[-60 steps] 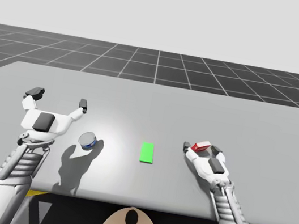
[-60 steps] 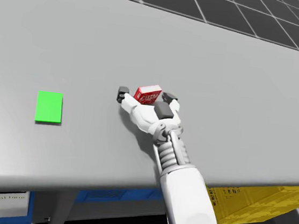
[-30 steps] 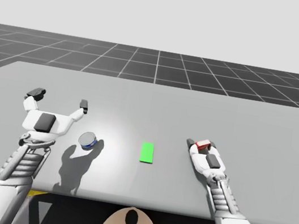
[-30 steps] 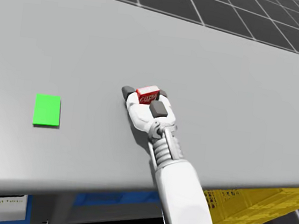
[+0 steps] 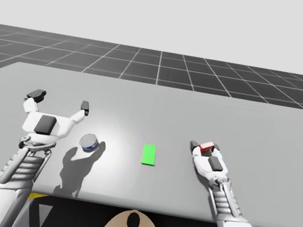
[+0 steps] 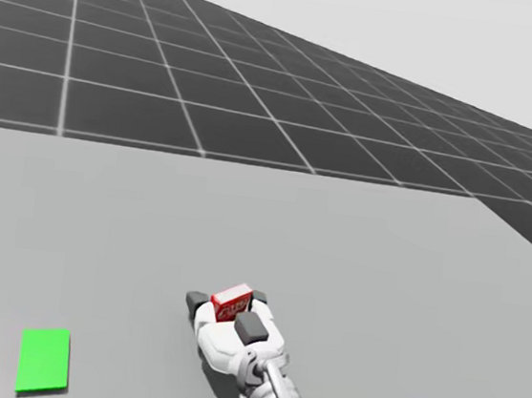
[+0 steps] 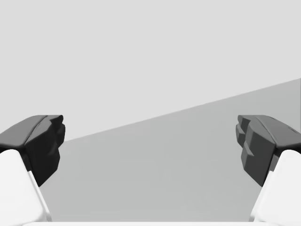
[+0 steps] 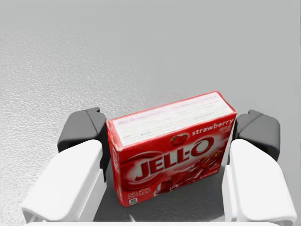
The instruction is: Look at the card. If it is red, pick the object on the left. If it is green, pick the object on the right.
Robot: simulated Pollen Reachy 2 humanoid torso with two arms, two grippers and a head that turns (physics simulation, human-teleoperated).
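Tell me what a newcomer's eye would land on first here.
The bright green flat card at the middle of the grey table stands out most. To its right, my right end effector is shut on a small red rectangular box. My left end effector hangs wide open beside a blue and silver round can.

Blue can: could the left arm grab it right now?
Probably yes. My left gripper is open, close to the blue can, and nothing stands between them. My right gripper is shut on the red box, well away.
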